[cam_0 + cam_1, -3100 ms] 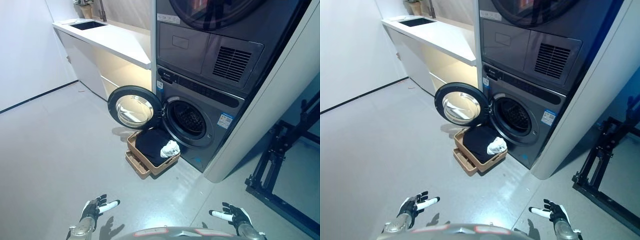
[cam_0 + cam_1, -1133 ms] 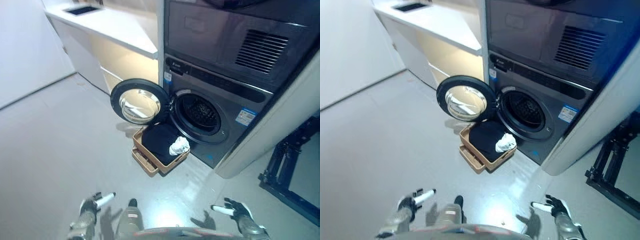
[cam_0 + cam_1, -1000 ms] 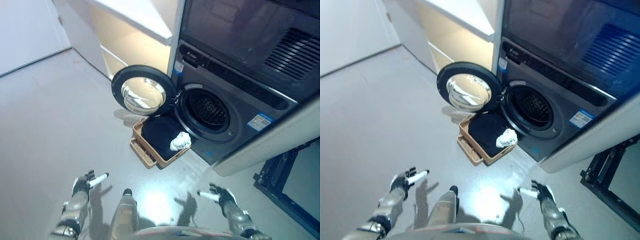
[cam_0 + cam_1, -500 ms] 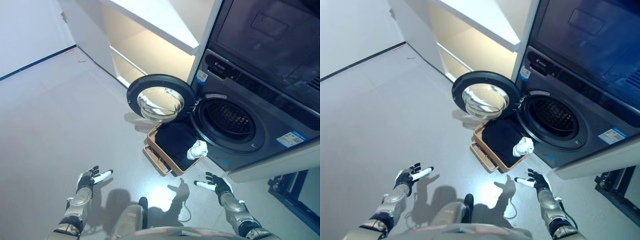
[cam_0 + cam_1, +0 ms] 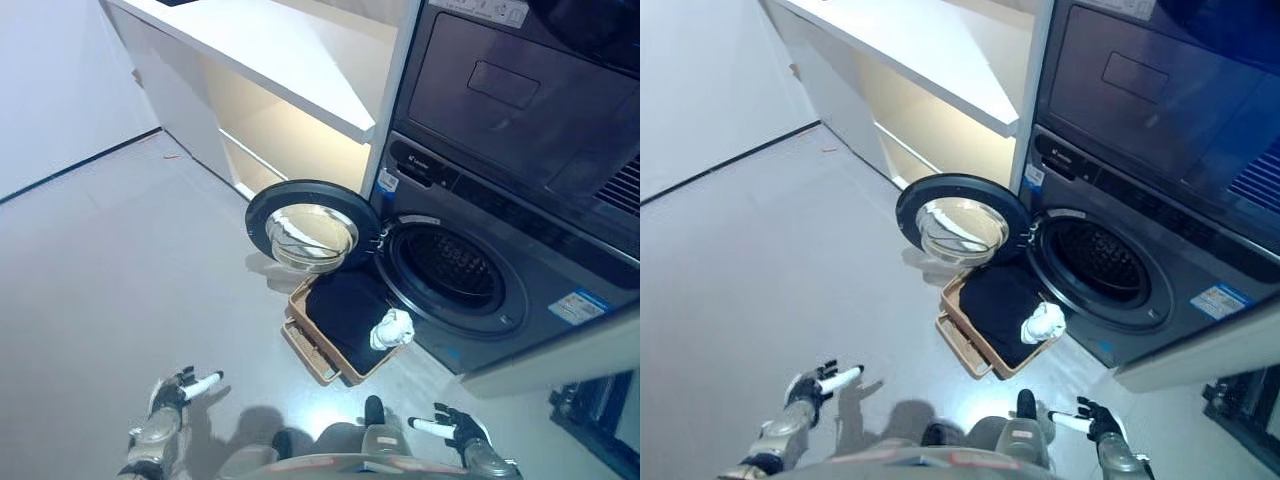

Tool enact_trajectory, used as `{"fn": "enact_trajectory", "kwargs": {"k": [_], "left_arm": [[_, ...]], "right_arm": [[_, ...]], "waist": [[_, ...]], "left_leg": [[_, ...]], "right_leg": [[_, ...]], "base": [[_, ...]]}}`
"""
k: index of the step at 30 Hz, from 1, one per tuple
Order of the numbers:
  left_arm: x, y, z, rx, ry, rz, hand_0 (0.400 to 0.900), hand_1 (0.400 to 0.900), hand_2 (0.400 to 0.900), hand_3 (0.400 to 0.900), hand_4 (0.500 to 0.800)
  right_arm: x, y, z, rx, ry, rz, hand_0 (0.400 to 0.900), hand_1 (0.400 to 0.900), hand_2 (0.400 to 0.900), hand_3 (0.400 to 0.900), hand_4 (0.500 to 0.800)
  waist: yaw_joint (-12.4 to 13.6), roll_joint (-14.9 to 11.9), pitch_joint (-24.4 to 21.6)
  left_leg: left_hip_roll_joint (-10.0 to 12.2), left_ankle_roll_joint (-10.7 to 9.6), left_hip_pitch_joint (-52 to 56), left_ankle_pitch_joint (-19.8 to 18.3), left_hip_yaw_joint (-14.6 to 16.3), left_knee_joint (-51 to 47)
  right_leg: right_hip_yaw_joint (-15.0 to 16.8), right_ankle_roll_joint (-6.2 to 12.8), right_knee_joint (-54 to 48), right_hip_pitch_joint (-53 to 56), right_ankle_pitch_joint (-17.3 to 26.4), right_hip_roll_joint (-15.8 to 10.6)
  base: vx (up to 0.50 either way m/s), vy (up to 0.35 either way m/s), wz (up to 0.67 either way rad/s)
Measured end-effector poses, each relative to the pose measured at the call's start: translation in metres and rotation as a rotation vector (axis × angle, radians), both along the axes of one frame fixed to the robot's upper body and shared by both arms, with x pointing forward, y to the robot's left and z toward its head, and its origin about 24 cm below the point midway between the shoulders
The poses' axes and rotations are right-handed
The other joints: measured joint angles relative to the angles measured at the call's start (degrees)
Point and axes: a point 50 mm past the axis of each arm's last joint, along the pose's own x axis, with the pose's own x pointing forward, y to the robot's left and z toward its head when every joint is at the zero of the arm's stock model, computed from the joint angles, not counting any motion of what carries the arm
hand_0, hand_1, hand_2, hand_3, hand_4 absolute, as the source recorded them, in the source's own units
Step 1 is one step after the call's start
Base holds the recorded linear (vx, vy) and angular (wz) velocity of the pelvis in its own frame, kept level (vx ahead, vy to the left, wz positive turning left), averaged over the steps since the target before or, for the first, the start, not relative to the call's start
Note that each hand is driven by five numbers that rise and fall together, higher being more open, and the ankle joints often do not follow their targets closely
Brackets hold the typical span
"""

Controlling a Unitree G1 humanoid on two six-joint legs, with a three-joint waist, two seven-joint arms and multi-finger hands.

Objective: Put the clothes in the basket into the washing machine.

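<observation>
Grey floor (image 5: 90,270) fills the room from 6 to 10 o'clock, with a white counter (image 5: 270,50) at 12 and the washing machine (image 5: 470,280) at 2, its round door (image 5: 312,225) swung open. Just below the drum opening sits the basket (image 5: 325,345), holding dark clothes (image 5: 345,310) and a white garment (image 5: 392,328). Compared with half a second ago, the left hand (image 5: 170,398) and right hand (image 5: 450,428) show lower in view, both empty with fingers spread. What lies inside the drum is hard to make out; it looks empty.
</observation>
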Motion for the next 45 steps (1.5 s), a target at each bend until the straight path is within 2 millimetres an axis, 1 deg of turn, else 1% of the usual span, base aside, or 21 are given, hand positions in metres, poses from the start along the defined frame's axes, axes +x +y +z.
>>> {"fn": "enact_trajectory", "kwargs": {"k": [2,4,5,6,7,8,9,11,12,14,16,18,22,26,30,33,34,37,42,43,45], "left_arm": [[-0.006,-0.007,-0.004,-0.019,0.020,0.001,0.900,0.900,0.900,0.900,0.800],[0.002,-0.013,-0.004,-0.039,0.001,-0.015,0.900,0.900,0.900,0.900,0.800],[0.006,-0.016,-0.003,-0.046,-0.012,-0.027,0.900,0.900,0.900,0.900,0.800],[0.020,-0.021,0.001,-0.046,-0.037,-0.069,0.900,0.900,0.900,0.900,0.800],[0.033,-0.027,0.006,-0.047,-0.068,-0.111,0.900,0.900,0.900,0.900,0.800],[0.052,-0.035,0.014,-0.044,-0.121,-0.168,0.900,0.900,0.900,0.900,0.800],[0.063,-0.039,0.020,-0.046,-0.156,-0.192,0.900,0.900,0.900,0.900,0.800],[0.073,-0.037,0.028,-0.024,-0.197,-0.204,0.900,0.900,0.900,0.900,0.800],[0.080,-0.037,0.033,-0.015,-0.218,-0.209,0.900,0.900,0.900,0.900,0.800],[0.101,-0.049,0.045,0.002,-0.279,-0.262,0.900,0.900,0.900,0.900,0.800],[0.122,-0.057,0.062,-0.009,-0.380,-0.275,0.900,0.900,0.900,0.900,0.800],[0.132,-0.060,0.072,-0.012,-0.429,-0.270,0.900,0.900,0.900,0.900,0.800],[0.149,-0.064,0.090,-0.011,-0.514,-0.263,0.900,0.900,0.900,0.900,0.800],[0.166,-0.069,0.109,-0.028,-0.595,-0.249,0.900,0.900,0.900,0.900,0.800],[0.172,-0.073,0.124,-0.048,-0.664,-0.260,0.900,0.900,0.900,0.900,0.800],[0.174,-0.073,0.137,-0.054,-0.723,-0.273,0.900,0.900,0.900,0.900,0.800],[0.174,-0.072,0.138,-0.054,-0.728,-0.271,0.900,0.900,0.900,0.900,0.800],[0.171,-0.070,0.135,-0.053,-0.716,-0.262,0.900,0.900,0.900,0.900,0.800],[0.170,-0.071,0.135,-0.051,-0.718,-0.263,0.900,0.900,0.900,0.900,0.800],[0.171,-0.071,0.137,-0.052,-0.724,-0.265,0.900,0.900,0.900,0.900,0.800],[0.170,-0.070,0.139,-0.049,-0.733,-0.270,0.900,0.900,0.900,0.900,0.800]], "right_arm": [[0.015,-0.005,0.006,-0.018,-0.034,0.015,0.900,0.900,0.900,0.900,0.800],[0.019,-0.012,0.010,-0.048,-0.042,0.030,0.900,0.900,0.900,0.900,0.800],[0.023,-0.017,0.013,-0.066,-0.051,0.037,0.900,0.900,0.900,0.900,0.800],[0.029,-0.024,0.017,-0.093,-0.074,0.036,0.900,0.900,0.900,0.900,0.800],[0.031,-0.031,0.021,-0.128,-0.076,0.040,0.900,0.900,0.900,0.900,0.800],[0.034,-0.040,0.026,-0.175,-0.074,0.054,0.900,0.900,0.900,0.900,0.800],[0.045,-0.047,0.033,-0.206,-0.096,0.059,0.900,0.900,0.900,0.900,0.800],[0.075,-0.043,0.045,-0.259,-0.149,0.123,0.900,0.900,0.900,0.900,0.800],[0.090,-0.041,0.052,-0.287,-0.194,0.160,0.900,0.900,0.900,0.900,0.800],[0.113,-0.041,0.066,-0.390,-0.215,0.251,0.900,0.900,0.900,0.900,0.800],[0.135,-0.040,0.079,-0.468,-0.224,0.313,0.900,0.900,0.900,0.900,0.800],[0.155,-0.034,0.092,-0.515,-0.263,0.360,0.900,0.900,0.900,0.900,0.800],[0.193,-0.029,0.125,-0.612,-0.357,0.383,0.900,0.900,0.900,0.900,0.800],[0.217,-0.035,0.156,-0.671,-0.424,0.341,0.900,0.900,0.900,0.900,0.800],[0.229,-0.046,0.180,-0.722,-0.460,0.299,0.900,0.900,0.900,0.900,0.800],[0.233,-0.060,0.198,-0.762,-0.471,0.258,0.900,0.900,0.900,0.900,0.800],[0.237,-0.064,0.208,-0.770,-0.487,0.237,0.900,0.900,0.900,0.900,0.800],[0.240,-0.072,0.221,-0.781,-0.497,0.173,0.900,0.900,0.900,0.900,0.800],[0.234,-0.093,0.236,-0.840,-0.479,0.106,0.900,0.900,0.900,0.900,0.800],[0.233,-0.096,0.239,-0.858,-0.477,0.092,0.900,0.900,0.900,0.900,0.800],[0.230,-0.103,0.243,-0.878,-0.452,0.071,0.900,0.900,0.900,0.900,0.800]], "waist": [[-0.1,1.7,0.0],[-1.0,2.1,-0.2],[-0.9,2.3,-0.2],[-1.8,2.2,-0.1],[-2.4,2.8,0.4],[-3.2,3.0,0.6],[-3.5,3.9,2.1],[-2.3,3.7,2.9],[-2.3,4.0,4.2],[-3.4,5.4,6.4],[-2.8,6.1,9.4],[-1.9,6.7,12.2],[-0.9,6.9,16.2],[1.4,6.7,19.3],[2.7,6.8,20.2],[3.8,6.8,20.2],[4.3,6.8,20.2],[4.2,6.7,20.2],[4.1,6.7,20.2],[4.1,6.7,20.2],[4.2,6.7,20.2]], "left_leg": [[3.2,-1.8,0.2,-0.6,-0.9,0.2],[4.7,-2.6,0.3,-0.4,-3.1,-0.1],[5.3,-3.0,-0.3,0.0,-2.7,-0.3],[4.9,-3.7,-2.8,0.5,-2.8,1.4],[4.3,-3.4,-5.4,1.6,-1.8,2.0],[4.0,-3.0,-8.1,3.0,0.8,2.0],[4.1,-2.7,-9.5,3.9,1.9,1.0],[4.0,-2.3,-12.3,4.7,6.0,0.6],[3.5,-2.1,-14.0,5.0,6.7,0.5],[3.3,-2.2,-18.4,5.5,8.7,1.2],[3.2,-1.8,-21.5,6.4,11.1,0.6],[3.2,-1.5,-22.6,9.3,11.6,0.2],[2.1,-1.4,-26.6,10.7,11.3,0.6],[1.6,-1.4,-29.7,10.5,10.6,2.3],[0.6,-1.4,-32.7,10.1,9.5,5.3],[0.1,-1.5,-37.2,8.1,9.4,10.9],[0.1,-1.5,-38.5,7.7,9.5,12.6],[0.2,-1.3,-42.0,5.7,9.5,17.7],[0.3,-1.0,-47.7,3.5,9.5,24.7],[0.3,-1.4,-48.8,2.6,9.6,26.4],[0.5,-1.0,-51.6,0.2,9.8,31.7]], "right_leg": [[-1.6,-1.90,0.2,1.2,-0.9,2.8],[-4.2,-3.04,-0.1,2.8,-2.2,4.0],[-4.8,-3.24,0.4,3.0,-2.8,4.5],[-6.1,-3.15,0.4,2.9,-3.3,3.8],[-7.6,-3.23,1.0,2.0,-4.0,3.1],[-8.7,-3.00,2.6,-0.5,-4.4,2.2],[-9.0,-2.97,3.7,-1.9,-4.6,2.1],[-6.3,-2.85,9.4,-9.0,-5.9,1.2],[-6.8,-3.55,11.3,-11.3,-6.6,0.2],[-8.6,-3.08,14.4,-15.7,-7.3,-1.9],[-8.4,-3.01,16.2,-19.9,-7.4,-3.3],[-8.5,-2.78,17.8,-21.8,-7.3,-3.7],[-8.5,-2.48,20.1,-26.0,-7.5,-5.0],[-8.4,-2.48,23.5,-29.4,-8.0,-5.9],[-8.5,-2.58,27.4,-32.0,-9.7,-7.4],[-7.3,-2.25,30.7,-35.2,-11.2,-7.9],[-7.0,-2.83,31.4,-36.0,-11.9,-7.8],[-6.4,-3.52,33.8,-38.5,-12.7,-7.8],[-5.2,-3.42,37.6,-42.7,-13.1,-7.8],[-5.1,-3.12,38.4,-43.7,-13.5,-7.9],[-4.2,-3.33,41.9,-45.7,-14.6,-7.8]], "base": [[0.22,-0.183,0.76],[0.11,-0.133,1.11],[-0.02,-0.074,1.18],[-0.11,-0.021,1.05],[-0.15,0.036,0.44],[-0.19,0.067,0.15],[-0.24,0.076,0.00],[-0.31,0.054,0.54],[-0.23,0.047,0.55],[-0.11,0.030,0.12],[-0.10,-0.002,0.05],[-0.14,-0.003,0.18],[-0.13,-0.009,0.12],[-0.12,-0.024,0.20],[-0.08,-0.024,0.14],[-0.03,0.008,-0.02],[0.00,0.000,0.00],[0.00,0.000,0.00],[0.01,0.012,-0.05],[0.06,0.006,-0.12],[0.02,0.009,-0.09]]}}
